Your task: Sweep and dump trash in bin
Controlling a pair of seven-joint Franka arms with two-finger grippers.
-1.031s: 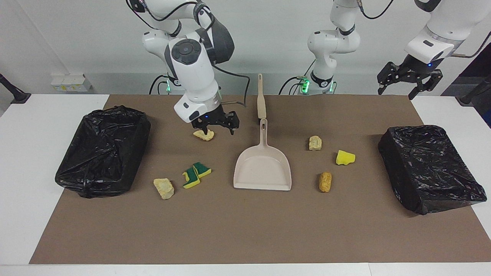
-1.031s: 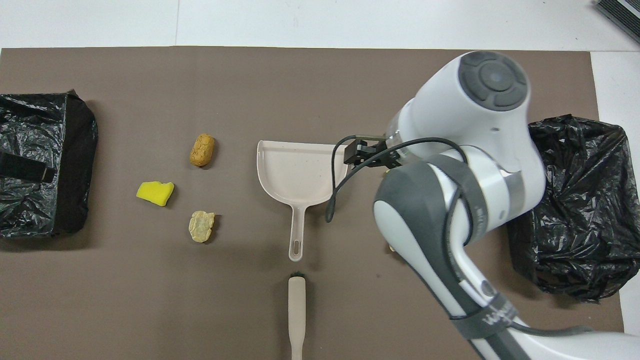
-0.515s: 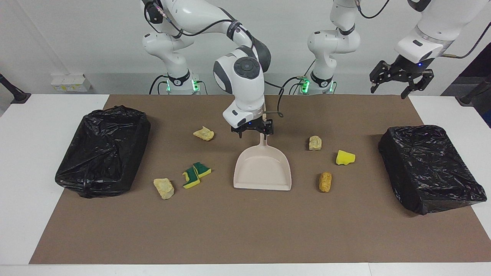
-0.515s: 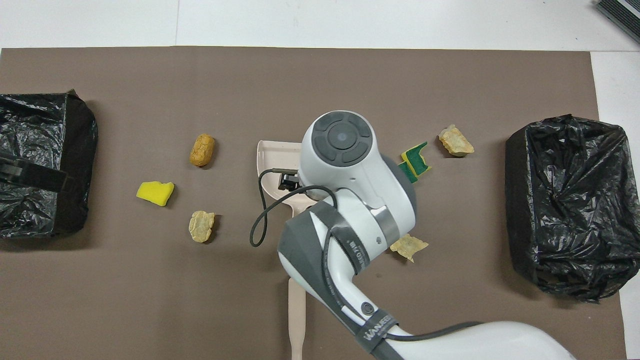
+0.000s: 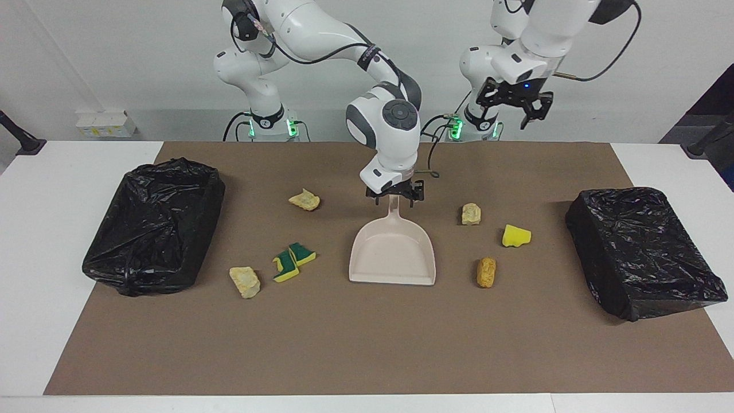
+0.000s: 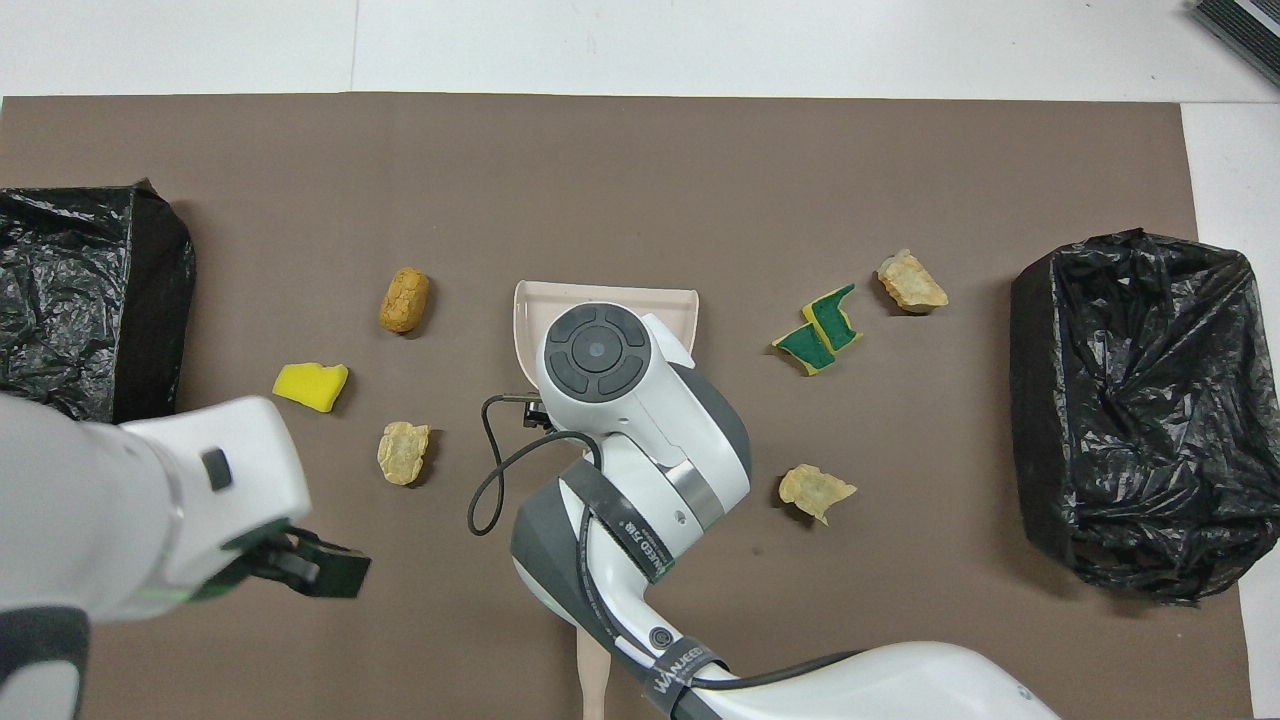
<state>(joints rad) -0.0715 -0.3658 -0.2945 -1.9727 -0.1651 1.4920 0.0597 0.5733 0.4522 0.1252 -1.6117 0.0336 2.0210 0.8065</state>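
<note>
Bright even light, probably from above; soft short shadows; glare on black bags [image 5: 155,223]; sharp focus.

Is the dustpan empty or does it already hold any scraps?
Empty. The dustpan lies flat on the mat with a bare tray in the facing view, and the sponge scraps all lie on the mat around it.

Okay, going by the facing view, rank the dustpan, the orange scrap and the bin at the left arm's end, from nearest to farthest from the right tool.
1. Dustpan: the right tool sits open at its handle.
2. Orange scrap: beside the dustpan's mouth, toward the left arm's end.
3. Black-bagged bin: at the left arm's end of the table.
</note>
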